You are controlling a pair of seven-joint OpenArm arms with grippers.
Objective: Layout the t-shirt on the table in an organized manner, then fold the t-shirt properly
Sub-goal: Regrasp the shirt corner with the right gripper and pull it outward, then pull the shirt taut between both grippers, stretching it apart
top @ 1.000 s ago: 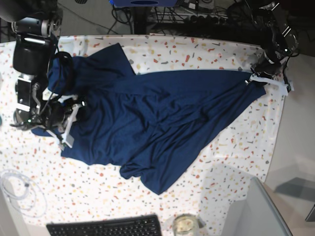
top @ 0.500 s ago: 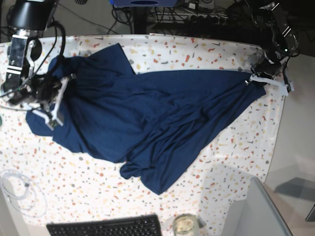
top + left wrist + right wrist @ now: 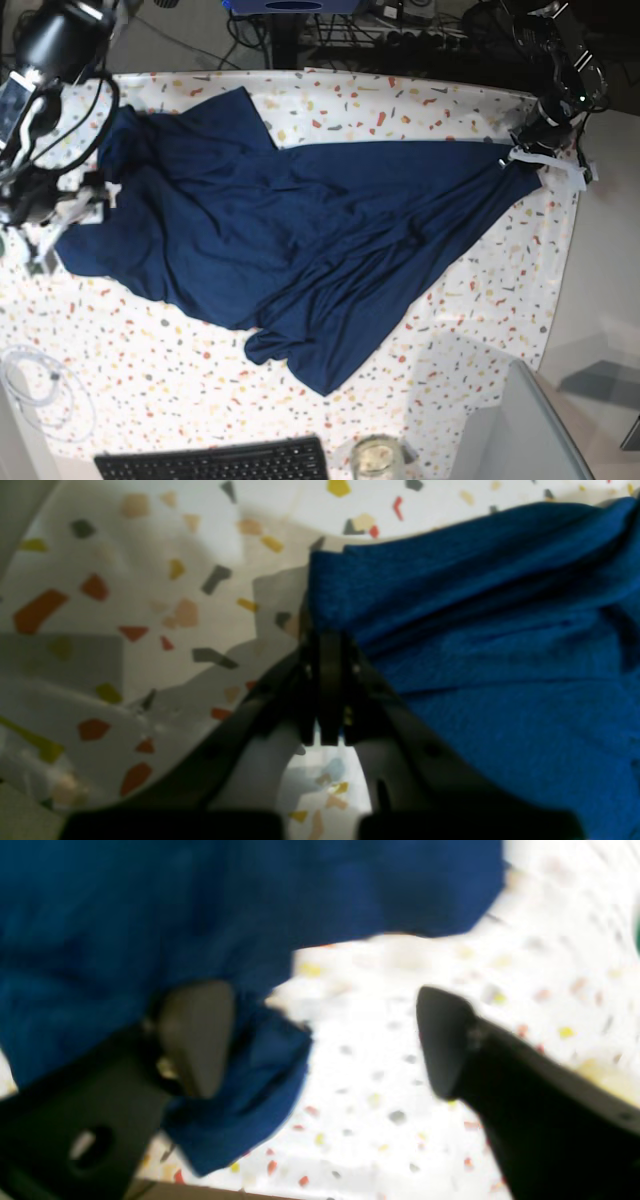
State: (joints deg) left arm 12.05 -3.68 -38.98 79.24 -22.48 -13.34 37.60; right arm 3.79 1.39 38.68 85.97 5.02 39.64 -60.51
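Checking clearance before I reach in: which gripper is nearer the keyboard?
Right. The right gripper sits at the t-shirt's near-side corner, up-table from the keyboard; the left gripper is at the far corner.

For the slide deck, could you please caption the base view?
Left gripper pins one corner of the navy t-shirt on the speckled table; open right gripper at the opposite edge.

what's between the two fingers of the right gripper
In the right wrist view, the right gripper stands open: mostly bare table in the gap, with a t-shirt fold bunched against one finger.
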